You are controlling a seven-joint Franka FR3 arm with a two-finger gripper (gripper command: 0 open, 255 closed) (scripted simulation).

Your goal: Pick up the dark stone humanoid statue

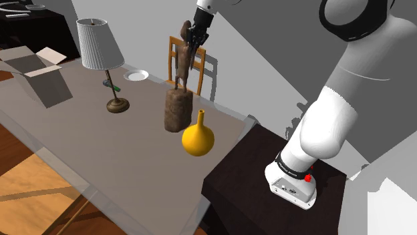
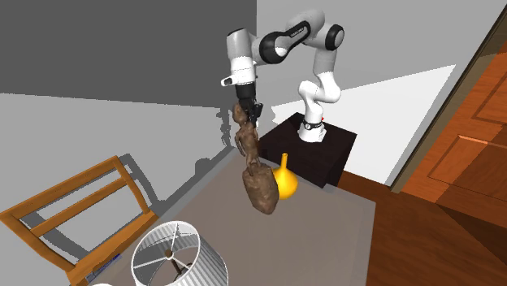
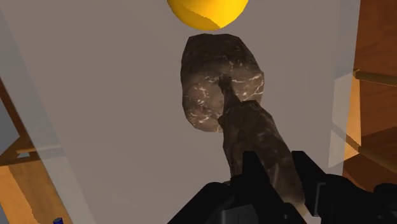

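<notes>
Pinching the top of the dark stone statue (image 1: 179,100) (image 2: 256,175) (image 3: 219,89), the black gripper (image 1: 192,35) (image 2: 248,110) (image 3: 275,168) hangs high over the table (image 1: 100,153), jaws closed on the figure's upper end. The statue's long axis runs straight down from the fingers, leaning slightly, chunky base lowest. I can't tell whether that base is clear of the tabletop. A yellow vase (image 1: 198,138) (image 2: 284,183) (image 3: 207,11) sits just beside the base, towards the stand, and the lamp (image 1: 100,47) is well apart on the other side. Straight up looks like the open way. A swing towards the vase risks a knock.
</notes>
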